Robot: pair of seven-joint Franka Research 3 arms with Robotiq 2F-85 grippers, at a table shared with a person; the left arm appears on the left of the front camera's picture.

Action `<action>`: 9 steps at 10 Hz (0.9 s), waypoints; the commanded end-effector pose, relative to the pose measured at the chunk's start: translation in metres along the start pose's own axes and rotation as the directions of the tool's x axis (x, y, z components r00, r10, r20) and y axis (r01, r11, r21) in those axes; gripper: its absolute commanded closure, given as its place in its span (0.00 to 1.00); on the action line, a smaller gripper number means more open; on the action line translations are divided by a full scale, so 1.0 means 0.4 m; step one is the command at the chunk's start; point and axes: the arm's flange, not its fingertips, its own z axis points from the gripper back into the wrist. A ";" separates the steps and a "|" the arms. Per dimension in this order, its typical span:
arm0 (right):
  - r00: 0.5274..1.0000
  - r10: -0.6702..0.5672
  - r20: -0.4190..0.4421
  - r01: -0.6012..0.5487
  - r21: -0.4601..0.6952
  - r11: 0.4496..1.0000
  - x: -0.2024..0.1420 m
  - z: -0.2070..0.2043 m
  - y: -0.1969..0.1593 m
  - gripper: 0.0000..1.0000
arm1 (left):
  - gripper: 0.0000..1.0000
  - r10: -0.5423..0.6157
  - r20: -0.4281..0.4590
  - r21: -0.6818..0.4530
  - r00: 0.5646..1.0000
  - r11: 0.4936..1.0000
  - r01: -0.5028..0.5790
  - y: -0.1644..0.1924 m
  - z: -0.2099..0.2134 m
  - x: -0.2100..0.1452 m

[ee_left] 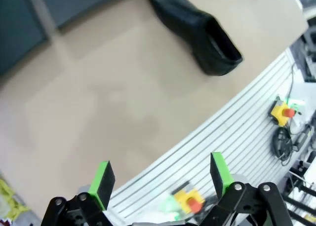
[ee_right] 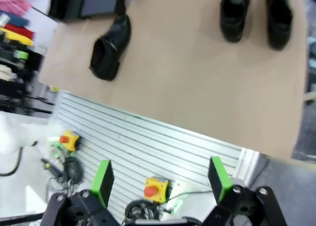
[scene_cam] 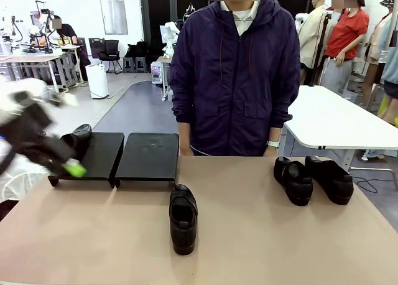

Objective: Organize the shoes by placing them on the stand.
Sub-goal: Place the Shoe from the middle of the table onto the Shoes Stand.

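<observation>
One black shoe (scene_cam: 78,139) rests on the left stand (scene_cam: 99,157), and the right stand (scene_cam: 149,155) beside it is bare. Another shoe (scene_cam: 183,218) lies mid-table, toe away from me. Two more shoes (scene_cam: 293,180) (scene_cam: 329,178) sit side by side at the far right. My left gripper (scene_cam: 71,167), motion-blurred, hangs over the table's near edge. In the left wrist view its fingers (ee_left: 162,175) stand open and empty, with the middle shoe (ee_left: 197,31) far ahead. My right gripper (ee_right: 160,179) is open and empty, high above the table's near edge, looking down on the shoes (ee_right: 111,48) (ee_right: 236,14) (ee_right: 279,16).
A person (scene_cam: 236,79) in a dark purple jacket stands at the far side of the table. A white table (scene_cam: 336,120) is behind on the right. Yellow emergency-stop boxes (ee_right: 157,189) (ee_left: 282,111) sit on the slatted base below the table's near edge.
</observation>
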 end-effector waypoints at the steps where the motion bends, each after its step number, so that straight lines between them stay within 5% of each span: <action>1: 1.000 -0.001 0.007 0.001 0.015 1.000 -0.003 0.005 -0.004 0.00 | 0.00 0.040 -0.104 0.047 0.994 0.998 -0.035 -0.084 -0.178 0.161; 4: 1.000 -0.001 0.007 0.001 0.015 1.000 -0.003 0.005 -0.004 0.00 | 0.00 0.276 -0.091 0.026 0.957 0.961 -0.275 -0.222 -0.308 0.220; 5: 1.000 -0.001 0.007 0.001 0.015 1.000 -0.003 0.005 -0.004 0.00 | 0.00 0.270 -0.072 0.082 0.960 0.961 -0.265 -0.223 -0.300 0.223; 6: 1.000 -0.001 0.007 0.001 0.015 1.000 -0.003 0.005 -0.004 0.00 | 0.00 0.197 -0.122 0.022 0.973 0.980 -0.195 -0.233 -0.353 0.198; 9: 1.000 -0.001 0.007 0.001 0.015 1.000 -0.003 0.005 -0.004 0.00 | 0.00 0.237 -0.111 0.036 0.965 0.972 -0.234 -0.234 -0.350 0.220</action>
